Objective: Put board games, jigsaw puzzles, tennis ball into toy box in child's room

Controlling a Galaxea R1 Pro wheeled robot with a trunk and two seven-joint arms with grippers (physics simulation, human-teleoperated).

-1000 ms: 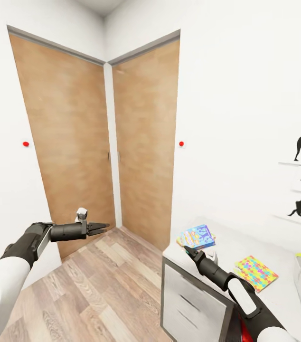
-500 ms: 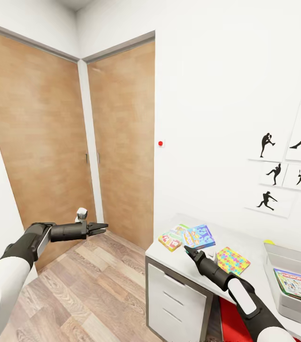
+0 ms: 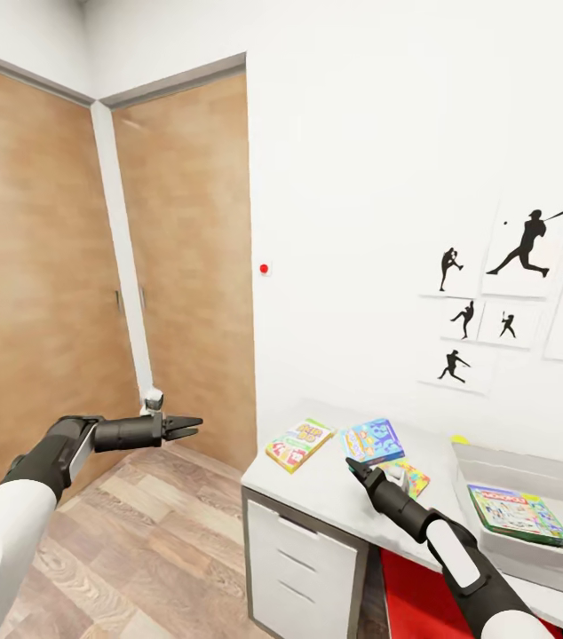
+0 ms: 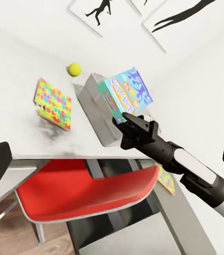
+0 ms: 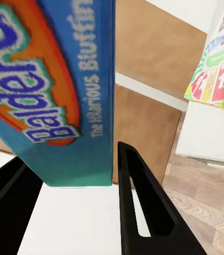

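My right gripper (image 3: 353, 465) is shut on the edge of the small blue board game (image 3: 372, 441), holding it tilted above the table (image 3: 317, 488); the box looms between the fingers in the right wrist view (image 5: 53, 90). A green-orange-red board game (image 3: 299, 444) lies near the table's left end. A jigsaw puzzle (image 3: 413, 477) lies just behind my right wrist, and the left wrist view shows one more jigsaw puzzle (image 4: 53, 103). The toy box (image 3: 505, 470) holds the large pale-green board game (image 3: 519, 515). A tennis ball (image 3: 459, 439) sits by its far corner. My left gripper (image 3: 194, 426) hangs open over the floor.
Two wooden doors (image 3: 184, 266) fill the room corner on the left, above wood-plank floor (image 3: 139, 550). A white-grey drawer unit (image 3: 299, 568) sits under the table's left end, with a red chair (image 3: 419, 590) tucked beside it. Black sports silhouettes (image 3: 526, 244) hang on the wall.
The camera has turned right, so doors and table slid left in the picture and more of the toy box came into sight. Both arms keep their pose, the blue game still gripped.
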